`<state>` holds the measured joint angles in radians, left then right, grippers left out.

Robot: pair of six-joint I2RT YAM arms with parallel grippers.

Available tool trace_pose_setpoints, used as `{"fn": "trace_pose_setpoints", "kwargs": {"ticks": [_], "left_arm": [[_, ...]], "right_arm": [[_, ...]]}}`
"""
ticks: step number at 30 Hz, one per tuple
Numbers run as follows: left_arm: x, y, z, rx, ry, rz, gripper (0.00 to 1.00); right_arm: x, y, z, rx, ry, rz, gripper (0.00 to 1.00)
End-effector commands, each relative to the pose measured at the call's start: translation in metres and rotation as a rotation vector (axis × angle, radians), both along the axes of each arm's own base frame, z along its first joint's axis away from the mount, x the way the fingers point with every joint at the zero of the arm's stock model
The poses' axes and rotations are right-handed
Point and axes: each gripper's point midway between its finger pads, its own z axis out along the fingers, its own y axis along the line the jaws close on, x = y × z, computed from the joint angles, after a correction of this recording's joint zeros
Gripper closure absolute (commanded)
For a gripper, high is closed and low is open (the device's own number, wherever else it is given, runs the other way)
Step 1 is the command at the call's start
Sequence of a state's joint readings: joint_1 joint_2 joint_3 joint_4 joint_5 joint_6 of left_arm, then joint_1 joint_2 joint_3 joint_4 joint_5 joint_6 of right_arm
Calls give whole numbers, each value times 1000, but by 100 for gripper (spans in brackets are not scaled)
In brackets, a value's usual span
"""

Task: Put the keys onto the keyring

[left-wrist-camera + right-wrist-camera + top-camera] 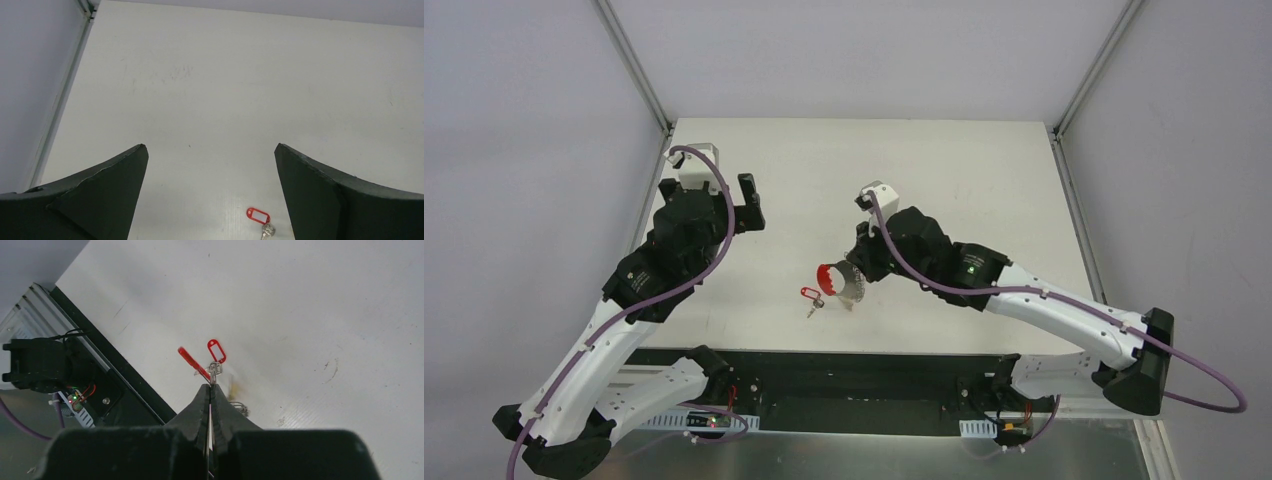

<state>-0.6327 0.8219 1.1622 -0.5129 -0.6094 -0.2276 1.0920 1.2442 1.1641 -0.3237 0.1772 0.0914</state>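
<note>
A white table (984, 180), lightly scuffed, fills the floor of the booth. Plain pale grey walls (524, 150) close it on three sides, with slim metal posts (636, 70) at the far corners. A black strip (864, 365) runs along the near edge. The light is even.

Free room and obstructions over the bench (944, 170).
Open surface across the far half and the right side; wide passage between the spread fingers (100, 200) of the left hand (210, 146), held at far left above the surface. Near centre front blocked by the right hand (210, 386), fingers pressed together, tips holding a curved metal piece with a red rim well above the table, near the keys (812, 297) and their red loop (829, 272); right forearm (1044, 300) slanting across the near-right approach. Bounded left, right and far by grey walls (524, 150) and metal rails (636, 75), and along the near edge by the black base strip (854, 365).
</note>
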Motion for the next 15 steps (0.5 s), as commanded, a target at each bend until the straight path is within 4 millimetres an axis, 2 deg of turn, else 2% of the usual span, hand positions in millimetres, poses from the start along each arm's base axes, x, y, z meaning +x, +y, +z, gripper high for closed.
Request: {"fn": "trace_pose_setpoints", "kwargs": {"ticks": [1,6,15], "left_arm": [[-1,-21,3,-56,-7,-120,0],[-5,-45,3,-89,-2,-252,0],[-26,-99,10,-173,1,-570,0]], "right_arm": [[-8,4,45,158,-72,80,100],[-19,-2,73,255,-117,134,100],[-39,-4,103,354,-155,248,100]]}}
